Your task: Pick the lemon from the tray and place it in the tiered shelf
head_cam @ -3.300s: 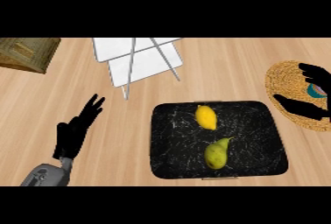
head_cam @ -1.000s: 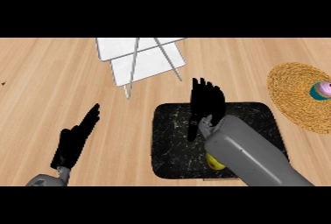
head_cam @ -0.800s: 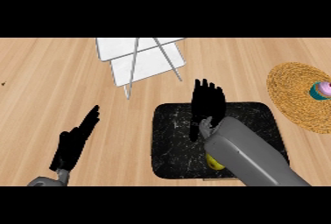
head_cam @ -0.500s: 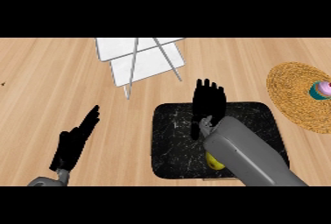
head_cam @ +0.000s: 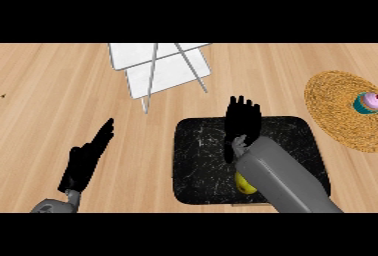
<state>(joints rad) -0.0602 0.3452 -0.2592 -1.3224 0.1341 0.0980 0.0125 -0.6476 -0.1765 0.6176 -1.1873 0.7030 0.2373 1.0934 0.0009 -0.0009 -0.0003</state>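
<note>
Your right hand [head_cam: 242,120]: fingers straight, together, over the tray [head_cam: 199,160]. Yellow fruit [head_cam: 244,184] beside forearm is the pear, not the lemon.

No legible txt, labels, brands, nos. or signs on anything in the head view.
</note>
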